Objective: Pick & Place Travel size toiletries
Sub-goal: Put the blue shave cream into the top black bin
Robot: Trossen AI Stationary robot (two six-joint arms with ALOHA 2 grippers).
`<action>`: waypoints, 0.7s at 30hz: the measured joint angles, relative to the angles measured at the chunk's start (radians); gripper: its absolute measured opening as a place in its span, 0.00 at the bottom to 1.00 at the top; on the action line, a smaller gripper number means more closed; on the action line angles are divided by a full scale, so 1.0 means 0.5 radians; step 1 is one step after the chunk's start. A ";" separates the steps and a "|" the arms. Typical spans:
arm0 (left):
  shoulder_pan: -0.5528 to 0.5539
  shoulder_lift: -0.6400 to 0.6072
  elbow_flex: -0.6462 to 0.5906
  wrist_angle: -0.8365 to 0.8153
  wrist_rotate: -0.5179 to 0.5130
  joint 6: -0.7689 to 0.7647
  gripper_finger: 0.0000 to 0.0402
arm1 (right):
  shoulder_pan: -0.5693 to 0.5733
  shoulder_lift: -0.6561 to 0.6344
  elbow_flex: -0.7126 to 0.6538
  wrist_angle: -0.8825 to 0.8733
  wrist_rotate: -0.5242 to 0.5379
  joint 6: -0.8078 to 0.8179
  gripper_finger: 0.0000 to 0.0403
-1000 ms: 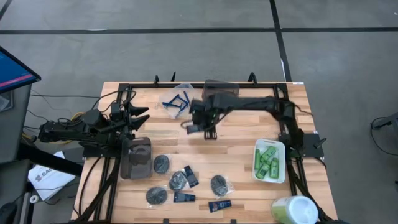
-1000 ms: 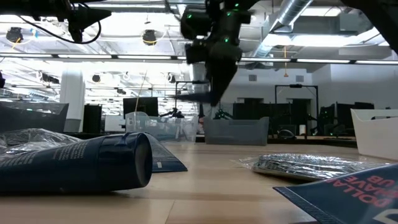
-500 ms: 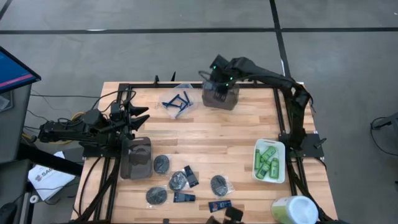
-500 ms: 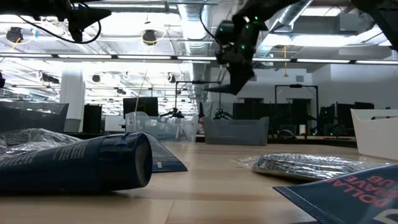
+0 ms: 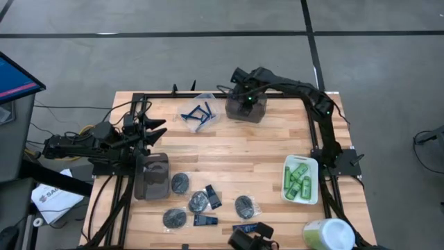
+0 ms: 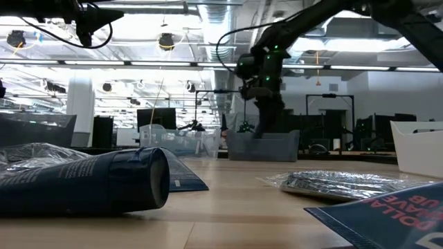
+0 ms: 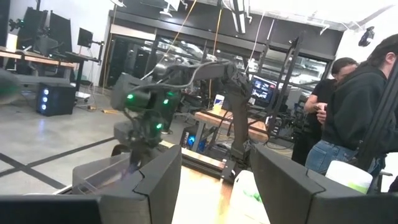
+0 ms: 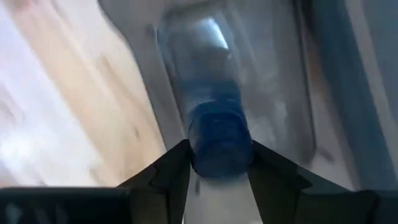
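Observation:
My right gripper [image 5: 246,102] hangs over the grey bin [image 5: 255,114] at the table's far edge, shut on a dark navy tube [image 8: 214,124]. In the low view my right gripper [image 6: 266,114] stands just above the grey bin [image 6: 263,146]. Dark discs in clear wrap [image 5: 182,182] and navy sachets [image 5: 205,220] lie flat on the near part of the table. Blue razors [image 5: 196,113] lie in a clear bin. Green mini bottles [image 5: 300,179] lie in the white tray. My left gripper [image 5: 154,128] waits open at the table's left, nothing between its fingers [image 7: 155,180]. My right gripper pinches the navy tube's upper, round end [image 8: 217,155] between its two fingers [image 8: 168,174]. The fingers come from above, pointing down. The tube hangs below them into the grey bin; whether its lower end touches the bin's floor, I cannot tell.
A dark bin [image 5: 152,175] stands at the left near my left arm. A large pale-green-topped tub [image 5: 326,235] stands at the near right corner. People stand in the room beyond the table [image 7: 348,106]. Bare wood lies in the table's middle [image 5: 236,149].
My right gripper has swung with the navy tube from over the table's middle toward the far edge and a little right. It has rolled at the wrist and now hangs over the grey bin, with the tube pointing down.

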 joint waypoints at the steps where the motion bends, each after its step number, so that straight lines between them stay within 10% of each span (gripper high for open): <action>1: -0.001 0.000 0.000 -0.001 -0.001 0.000 0.48 | 0.007 0.021 0.007 0.024 0.000 0.011 0.35; 9: -0.001 0.001 0.000 0.000 -0.038 -0.001 0.48 | 0.011 0.017 0.006 0.049 0.104 0.023 0.35; 21: -0.001 0.001 0.000 0.000 -0.047 -0.001 0.48 | 0.061 -0.267 0.007 -0.270 -0.099 0.272 0.70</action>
